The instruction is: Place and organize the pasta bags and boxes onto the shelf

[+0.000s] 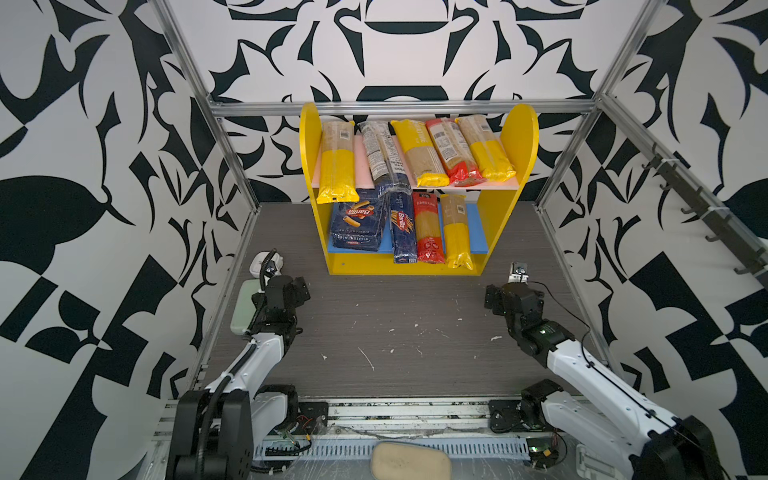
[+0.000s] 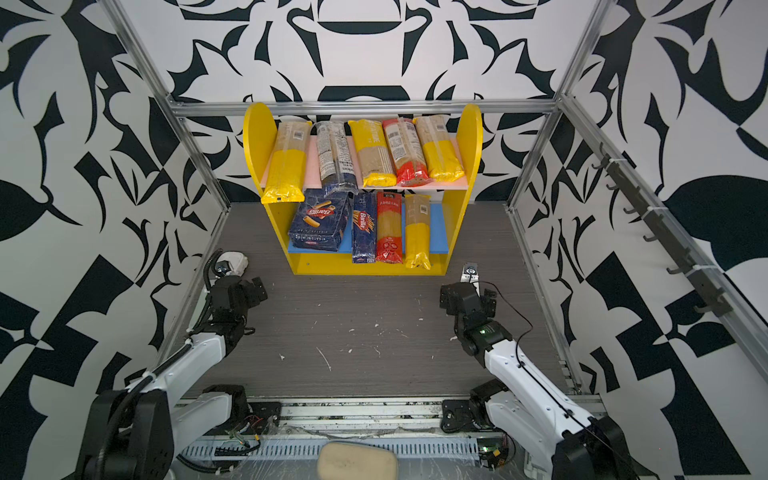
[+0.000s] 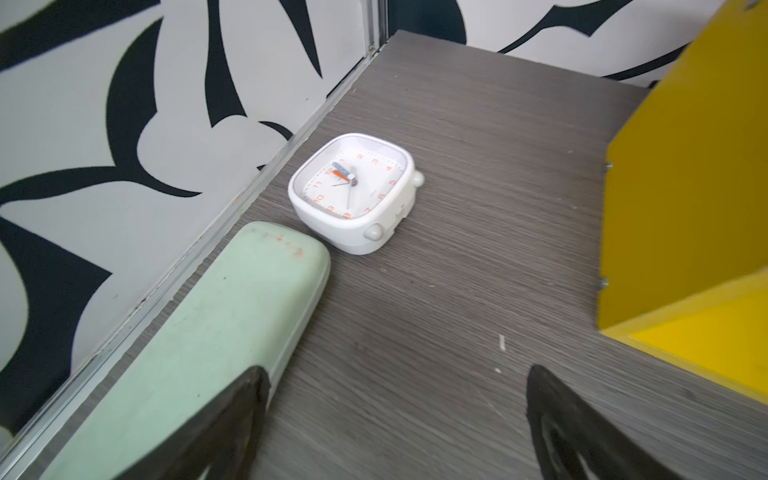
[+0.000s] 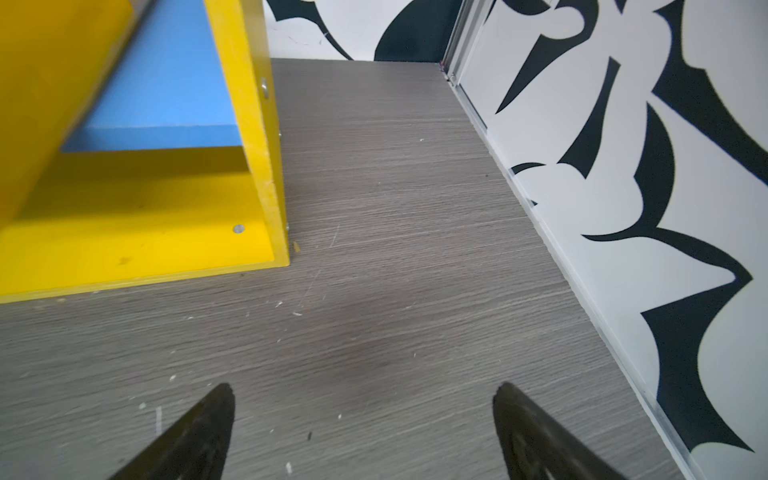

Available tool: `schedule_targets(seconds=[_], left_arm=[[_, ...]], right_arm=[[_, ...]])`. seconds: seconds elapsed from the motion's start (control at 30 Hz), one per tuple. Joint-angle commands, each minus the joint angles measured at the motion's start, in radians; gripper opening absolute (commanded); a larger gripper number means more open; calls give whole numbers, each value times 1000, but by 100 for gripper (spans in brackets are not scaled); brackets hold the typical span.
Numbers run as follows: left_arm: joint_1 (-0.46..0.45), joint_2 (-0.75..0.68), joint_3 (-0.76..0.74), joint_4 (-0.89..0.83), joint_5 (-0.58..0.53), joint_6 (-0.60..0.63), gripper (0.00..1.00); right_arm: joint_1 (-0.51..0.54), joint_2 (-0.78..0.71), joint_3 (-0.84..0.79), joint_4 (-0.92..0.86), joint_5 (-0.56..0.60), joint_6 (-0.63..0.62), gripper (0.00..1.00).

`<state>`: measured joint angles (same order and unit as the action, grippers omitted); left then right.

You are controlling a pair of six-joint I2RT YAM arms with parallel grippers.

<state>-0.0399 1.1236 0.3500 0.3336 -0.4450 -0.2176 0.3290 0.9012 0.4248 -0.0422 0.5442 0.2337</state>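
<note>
Already the bags and boxes lie on both boards of the shelf, some ends overhanging the front. The left gripper and right gripper sit wide and empty nearby. To tidy, I'd nudge the overhanging ends gently inward.

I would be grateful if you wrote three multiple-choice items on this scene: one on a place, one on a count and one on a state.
1. Where does the wide dark blue plastic-wrapped rigatoni block lie?
A) on the blue lower board
B) on the grey tabletop
C) held in the air

2. How many long plastic pasta bags lie on the pink upper board?
A) three
B) five
C) seven

3. How do the left tool and right tool stand?
A) both open, empty
B) both shut
C) one shut on a bag

Key: 1 A, it rests at that board's left end in both top views; 2 B, five lie side by side; 3 A, each wrist view shows a wide gap holding nothing.
</note>
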Motion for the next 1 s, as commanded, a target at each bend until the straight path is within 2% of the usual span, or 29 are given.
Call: schedule_targets(seconds=[0.0,0.1,0.27,0.43,0.6,0.73,0.8,0.83,0.87,0.97], left_arm=[[28,75,-58,350,43,57,99],[46,133,-88,485,75,73,100],[65,224,-99,614,136,86,100],[74,406,-141,899,158,103,99],[73,444,-75,799,219,131,99],[74,441,-36,723,222,131,99],[85,441,1,647,233,120,99],[87,440,23,598,247,120,99],[89,435,25,583,256,120,99],[95,442,23,604,273,121,99]], right_arm=[[-75,56,-16,284,16,-76,99],[-143,137,-27,358,-42,-55,99],[-159,282,-68,591,-43,-103,99],[-197,418,-76,744,-74,-135,99],[-218,543,-103,926,-113,-155,100],[-237,669,-111,1064,-229,-194,100],[-241,639,-95,986,-265,-181,100],[-243,648,-99,1001,-275,-188,100],[-244,658,-98,1028,-291,-196,100],[-243,652,-73,959,-321,-215,100]])
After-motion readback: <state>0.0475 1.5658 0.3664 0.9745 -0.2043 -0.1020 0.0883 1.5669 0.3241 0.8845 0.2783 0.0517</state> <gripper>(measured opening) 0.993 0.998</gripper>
